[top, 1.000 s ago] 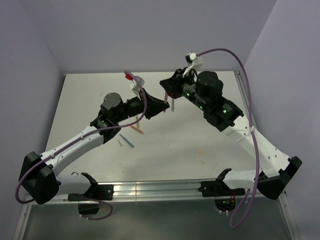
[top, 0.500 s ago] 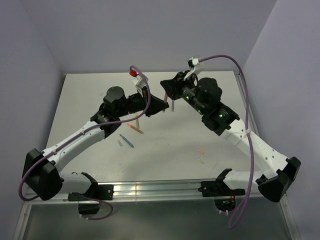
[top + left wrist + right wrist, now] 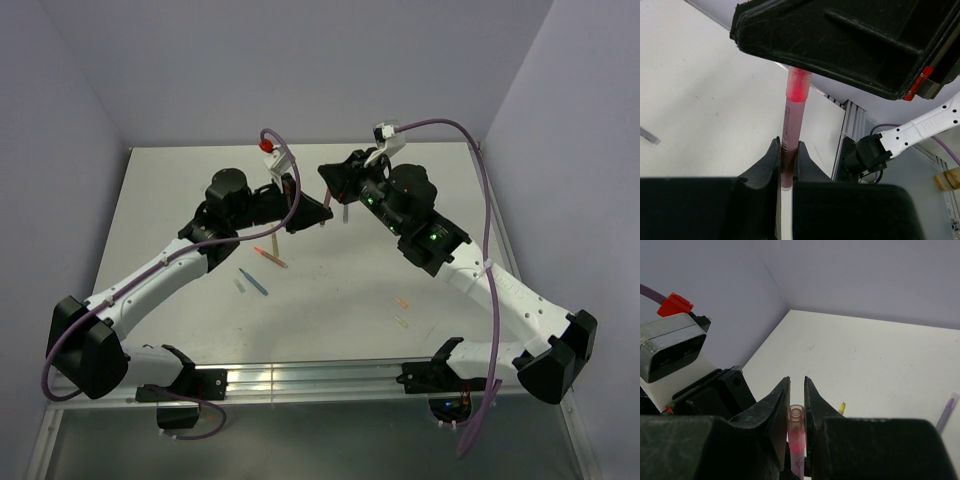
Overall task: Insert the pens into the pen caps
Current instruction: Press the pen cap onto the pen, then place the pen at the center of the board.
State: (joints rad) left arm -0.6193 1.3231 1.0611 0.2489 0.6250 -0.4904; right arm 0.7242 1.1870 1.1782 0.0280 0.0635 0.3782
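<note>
Seating the pink-red pen [image 3: 790, 117] in its pen cap [image 3: 796, 415] is the step I judge myself to be in, and the two pieces meet in mid-air above the far middle of the table [image 3: 330, 300]. My left gripper [image 3: 788, 148] is clamped on the lower barrel of the pen, which stands up out of the fingers. My right gripper [image 3: 796, 384] is pinched on the cap, whose round closed end shows between the fingers, with pink visible inside the clear tube. From the left wrist view the top of the pen runs up under the right gripper's body, brighter pink there, so the tip looks at least started in the cap; how deep it sits I cannot tell. To do it well I would push along the pen's own line, both grips firm and neither wrist twisting, since a thin barrel held low can bow or slide through the pads if the cap is off axis. A short straight press, then a check that the cap will go no further, seems safer than one hard shove. Only then would I loosen the left side, leaving the capped pen with my right. On the table lie an orange pen [image 3: 270, 256] and a blue pen [image 3: 253, 282], with an orange cap [image 3: 402, 302] and a yellow-green cap [image 3: 401, 321] well apart from them on my right side.
</note>
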